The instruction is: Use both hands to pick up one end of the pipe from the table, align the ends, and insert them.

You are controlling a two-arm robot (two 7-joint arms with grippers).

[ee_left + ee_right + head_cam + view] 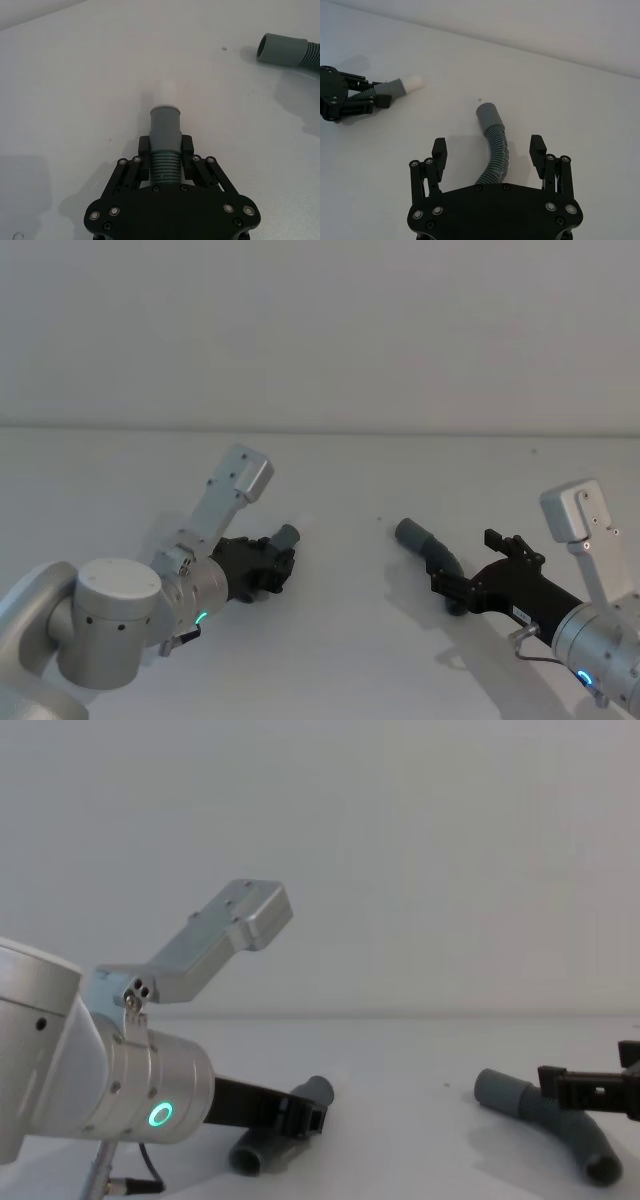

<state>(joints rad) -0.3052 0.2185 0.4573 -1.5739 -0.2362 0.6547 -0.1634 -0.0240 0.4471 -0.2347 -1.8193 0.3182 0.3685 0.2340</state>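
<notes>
My left gripper (166,146) is shut on the shorter pipe piece (165,131), on its ribs just behind the smooth grey cuff. A white inner sleeve (165,91) sticks out of that cuff. In the head view this gripper (277,562) is left of centre, with the cuff (287,536) pointing towards the right. The longer pipe piece (495,145) lies curved on the white table (340,660), its open cuff (487,114) facing the left piece. My right gripper (488,150) is open, one finger on each side of the ribbed part without touching it. In the chest view the longer piece (540,1110) is at the lower right.
A pale grey wall (320,330) rises behind the far edge of the table. A bare gap of table (345,540) separates the two cuffs. A small dark speck (479,99) marks the surface near the longer piece's cuff.
</notes>
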